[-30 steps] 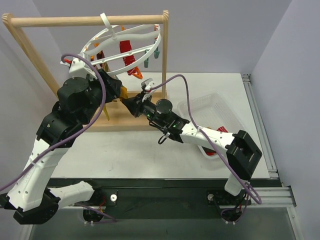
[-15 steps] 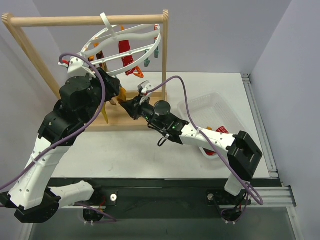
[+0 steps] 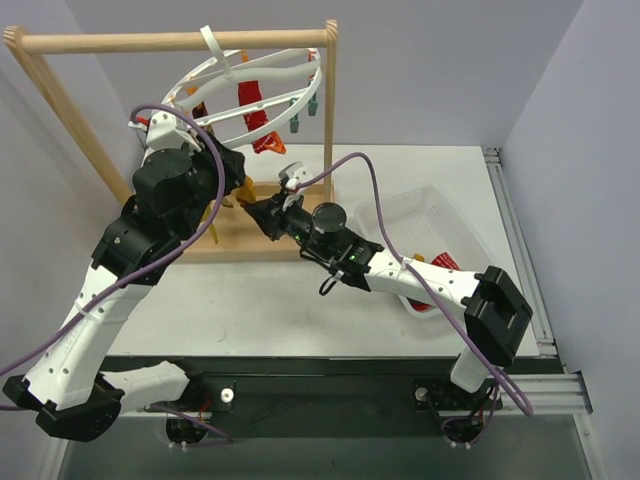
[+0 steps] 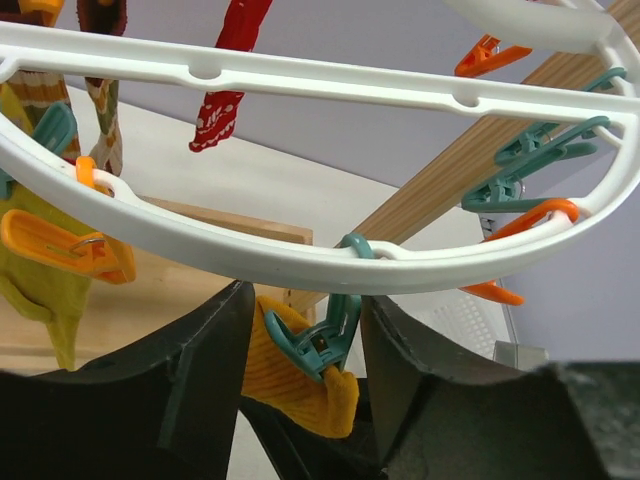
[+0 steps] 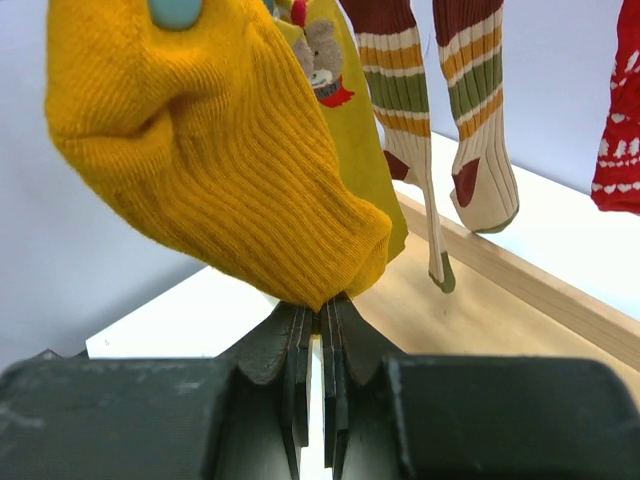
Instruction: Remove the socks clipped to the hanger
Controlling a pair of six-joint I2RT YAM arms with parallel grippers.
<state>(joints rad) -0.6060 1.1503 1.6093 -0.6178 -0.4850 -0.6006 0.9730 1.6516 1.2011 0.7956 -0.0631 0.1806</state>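
Left fingers [image 4: 150, 400] apart, right fingers [image 5: 288, 365] together

Colourful socks [image 5: 220, 150] on white hanger [image 4: 330, 80]

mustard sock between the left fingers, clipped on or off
Clipped on: a teal clip on the white hanger grips the mustard sock, while the right gripper pinches its lower end.

No readable text, label, brand or number on anything in view.
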